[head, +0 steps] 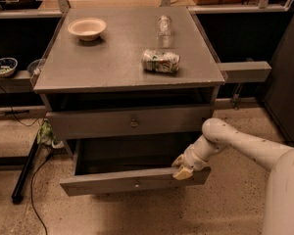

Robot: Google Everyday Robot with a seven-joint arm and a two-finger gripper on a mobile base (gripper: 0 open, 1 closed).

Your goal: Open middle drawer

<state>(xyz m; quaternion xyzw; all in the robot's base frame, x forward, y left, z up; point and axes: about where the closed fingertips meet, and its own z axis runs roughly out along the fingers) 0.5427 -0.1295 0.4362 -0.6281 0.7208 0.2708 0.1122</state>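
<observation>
The grey wooden cabinet (127, 67) stands in the middle of the camera view. Its middle drawer (112, 182) is pulled well out, showing a dark interior and a small round knob (137, 184) on the flat front. My gripper (183, 170) rests at the top edge of that drawer front, near its right end, with the white arm (245, 146) reaching in from the right. The uppermost drawer (130, 122) above sits slightly out, its knob (134, 123) in view. The lowest drawer is hidden beneath the opened one.
On the cabinet top lie a tan bowl (87, 28), a clear plastic bottle (163, 25) and a crushed can (160, 61). A dark shelf with a patterned bowl (3, 66) is at left. A black pole (25, 170) and cables lie on the speckled floor at left.
</observation>
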